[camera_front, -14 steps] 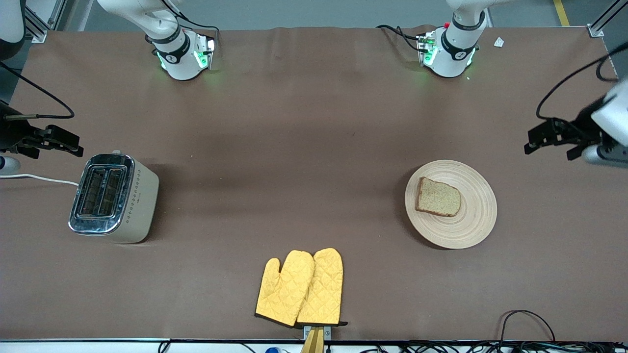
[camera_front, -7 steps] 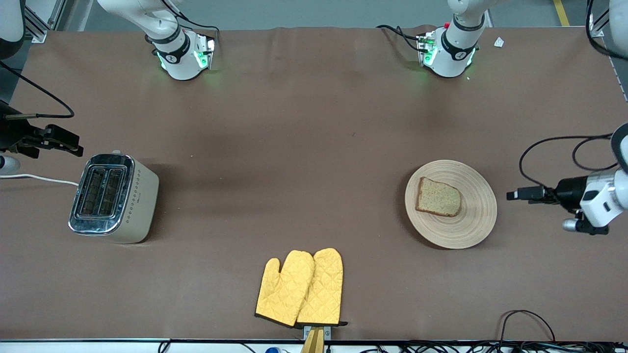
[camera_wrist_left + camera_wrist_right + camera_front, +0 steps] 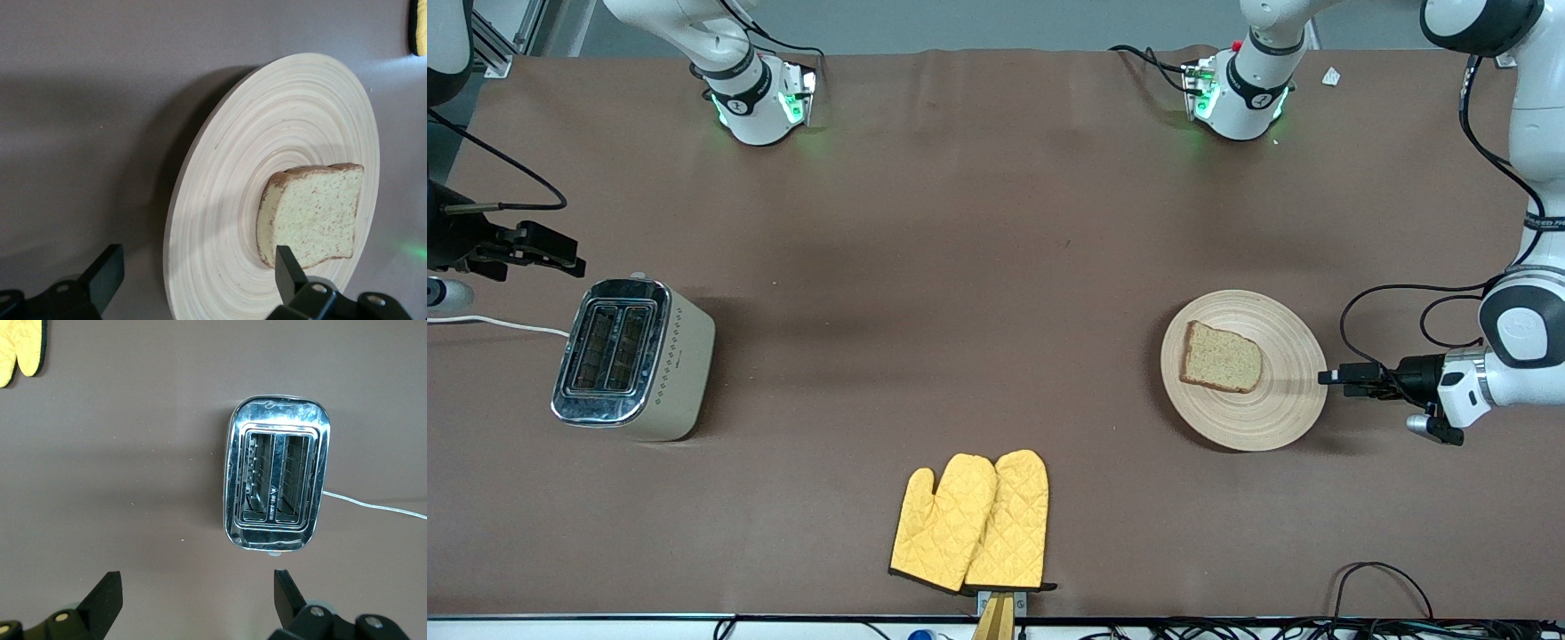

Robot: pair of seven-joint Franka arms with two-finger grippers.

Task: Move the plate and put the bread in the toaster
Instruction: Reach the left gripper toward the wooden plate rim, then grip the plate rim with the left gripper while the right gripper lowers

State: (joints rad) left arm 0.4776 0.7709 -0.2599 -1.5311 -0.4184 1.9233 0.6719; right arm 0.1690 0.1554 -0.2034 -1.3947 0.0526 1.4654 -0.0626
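Observation:
The light wooden plate [image 3: 1280, 404] lies toward the left arm's end of the table, with the slice of bread [image 3: 1221, 357] on it. My left gripper [image 3: 1327, 377] is low and tilted at the plate's rim, at the end toward the left arm. In the left wrist view the left gripper [image 3: 197, 267] is open and empty, with the plate's [image 3: 267, 133] rim between its fingers and the bread [image 3: 312, 213] close to one finger [image 3: 287, 267]. The cream toaster [image 3: 631, 356] stands toward the right arm's end. My right gripper [image 3: 565, 260] waits open beside it; the right wrist view shows the right gripper [image 3: 197, 587] and the empty toaster [image 3: 277, 480].
A pair of yellow oven mitts [image 3: 971, 520] lies near the front edge at mid-table, nearer to the front camera than the plate and the toaster. The toaster's white cord [image 3: 498, 324] runs off the right arm's end of the table. Brown cloth covers the table [image 3: 960, 267].
My left arm has swung down and in toward the plate, turning its gripper, from above the table's end to the plate's rim. The right gripper has barely shifted.

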